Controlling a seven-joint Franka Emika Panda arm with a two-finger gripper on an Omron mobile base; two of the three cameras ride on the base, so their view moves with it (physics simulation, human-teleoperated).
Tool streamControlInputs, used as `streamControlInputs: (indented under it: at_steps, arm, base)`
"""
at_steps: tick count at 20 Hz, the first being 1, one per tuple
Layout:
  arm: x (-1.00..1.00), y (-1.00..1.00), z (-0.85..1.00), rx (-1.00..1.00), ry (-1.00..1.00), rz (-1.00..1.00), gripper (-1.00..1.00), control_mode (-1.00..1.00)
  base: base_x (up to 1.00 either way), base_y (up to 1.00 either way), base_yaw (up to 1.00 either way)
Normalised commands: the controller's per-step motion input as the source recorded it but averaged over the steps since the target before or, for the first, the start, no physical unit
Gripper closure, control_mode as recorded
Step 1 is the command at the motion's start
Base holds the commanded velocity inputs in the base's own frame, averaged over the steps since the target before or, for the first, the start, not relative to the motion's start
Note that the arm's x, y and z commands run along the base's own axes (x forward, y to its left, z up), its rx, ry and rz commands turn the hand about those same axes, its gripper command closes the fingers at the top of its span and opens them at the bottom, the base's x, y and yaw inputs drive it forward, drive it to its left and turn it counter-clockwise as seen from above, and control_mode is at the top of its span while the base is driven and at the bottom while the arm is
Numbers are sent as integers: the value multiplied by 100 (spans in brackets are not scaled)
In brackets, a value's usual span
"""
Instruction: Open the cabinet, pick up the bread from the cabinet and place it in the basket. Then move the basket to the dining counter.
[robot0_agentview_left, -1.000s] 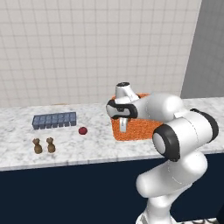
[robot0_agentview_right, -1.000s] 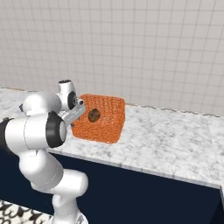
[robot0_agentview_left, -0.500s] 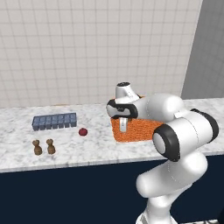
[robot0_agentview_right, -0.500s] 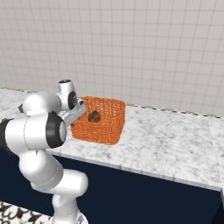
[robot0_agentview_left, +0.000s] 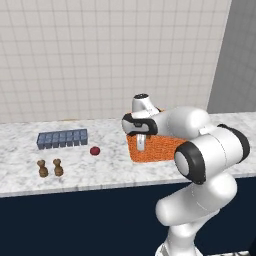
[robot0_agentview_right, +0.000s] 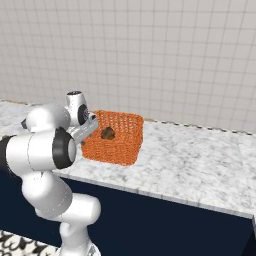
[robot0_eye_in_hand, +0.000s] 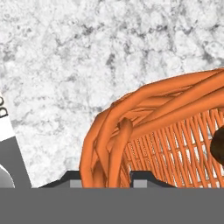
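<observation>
The orange woven basket (robot0_agentview_left: 155, 149) (robot0_agentview_right: 116, 140) (robot0_eye_in_hand: 175, 131) stands at the dining counter (robot0_agentview_left: 100, 172) (robot0_agentview_right: 200, 165), a white marble top over a plain navy front. I cannot tell whether the basket rests on the marble or hangs just above it. Inside the basket lies the dark brown bread (robot0_agentview_right: 107, 133) (robot0_eye_in_hand: 217, 146). My gripper (robot0_agentview_left: 141, 142) (robot0_agentview_right: 90, 126) (robot0_eye_in_hand: 109, 177) points down over the basket's near left corner and is shut on its rim, one fingertip on each side of the woven wall. The cabinet is out of view.
On the marble left of the basket lie a blue tray with several compartments (robot0_agentview_left: 62, 138), a small red thing (robot0_agentview_left: 94, 150) and two brown shakers (robot0_agentview_left: 43, 169). A tiled wall runs behind the counter. Bare marble stretches right of the basket (robot0_agentview_right: 210, 155).
</observation>
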Motion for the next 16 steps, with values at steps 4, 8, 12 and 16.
streamControlInputs:
  at_steps: [4, 8, 12, 16]
  arm:
    - [0, 0, 0, 0, 0, 0, -100, -100]
    - [0, 0, 0, 0, 0, 0, -100, -100]
    - [-2, 0, 9, 0, 0, 0, -100, -100]
    - [0, 2, 82, 0, 0, 0, -100, -100]
  base:
    - [0, 0, 0]
    - [0, 0, 0]
    - [0, 0, 0]
    - [0, 0, 0]
